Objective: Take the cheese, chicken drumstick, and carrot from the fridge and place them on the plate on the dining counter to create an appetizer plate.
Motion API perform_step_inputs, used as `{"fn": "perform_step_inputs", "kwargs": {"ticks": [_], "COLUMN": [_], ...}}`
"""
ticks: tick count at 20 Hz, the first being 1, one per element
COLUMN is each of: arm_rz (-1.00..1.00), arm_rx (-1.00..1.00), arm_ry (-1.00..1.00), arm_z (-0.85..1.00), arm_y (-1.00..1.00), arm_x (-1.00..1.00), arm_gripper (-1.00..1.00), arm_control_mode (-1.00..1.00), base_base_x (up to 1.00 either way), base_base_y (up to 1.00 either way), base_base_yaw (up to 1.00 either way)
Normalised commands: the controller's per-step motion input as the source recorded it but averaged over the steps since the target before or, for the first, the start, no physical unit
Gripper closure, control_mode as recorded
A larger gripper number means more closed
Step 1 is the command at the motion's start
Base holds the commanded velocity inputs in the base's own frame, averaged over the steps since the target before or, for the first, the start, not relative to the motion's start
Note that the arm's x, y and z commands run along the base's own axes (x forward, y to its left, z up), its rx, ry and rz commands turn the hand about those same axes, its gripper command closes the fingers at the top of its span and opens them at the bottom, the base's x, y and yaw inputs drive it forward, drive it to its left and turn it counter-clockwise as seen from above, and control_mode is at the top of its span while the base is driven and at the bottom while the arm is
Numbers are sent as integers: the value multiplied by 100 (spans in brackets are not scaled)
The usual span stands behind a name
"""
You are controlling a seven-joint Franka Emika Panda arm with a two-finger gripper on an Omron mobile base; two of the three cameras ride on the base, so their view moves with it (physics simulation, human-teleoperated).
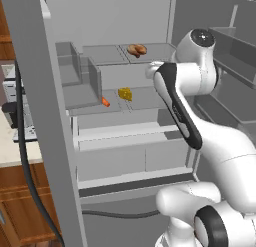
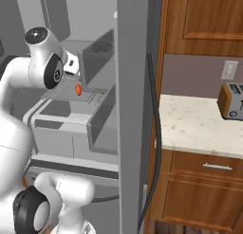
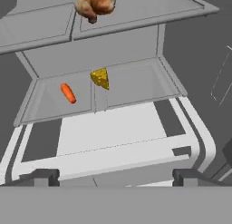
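Ahead of the gripper, a bright orange tapered carrot (image 3: 68,93) lies beside a yellow wedge of cheese (image 3: 100,78). Farther up sits a lumpy golden-brown chicken drumstick (image 3: 94,5). The open fridge's shelves (image 3: 131,87) are plain pale grey, unpatterned.

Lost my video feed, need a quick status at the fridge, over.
Jaws open, empty, short of the shelves. Cheese and carrot on middle shelf, drumstick on the shelf above. Path to cheese looks clear.
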Motion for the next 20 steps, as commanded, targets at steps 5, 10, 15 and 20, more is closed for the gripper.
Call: {"fn": "perform_step_inputs", "kwargs": {"ticks": [5,10,15,20], "arm_rz": [-14,-10,-9,-8], "arm_rx": [7,0,0,0], "arm_ry": [0,0,9,0], "arm_z": [27,25,6,0], "arm_y": [0,0,0,2], "arm_x": [20,16,21,24], "arm_gripper": [-100,-100,-100,-100], "arm_control_mode": [-100,-100,-100,-100], "base_base_x": [0,0,0,0], "base_base_y": [0,0,0,0], "base_base_yaw": [0,0,0,0]}}
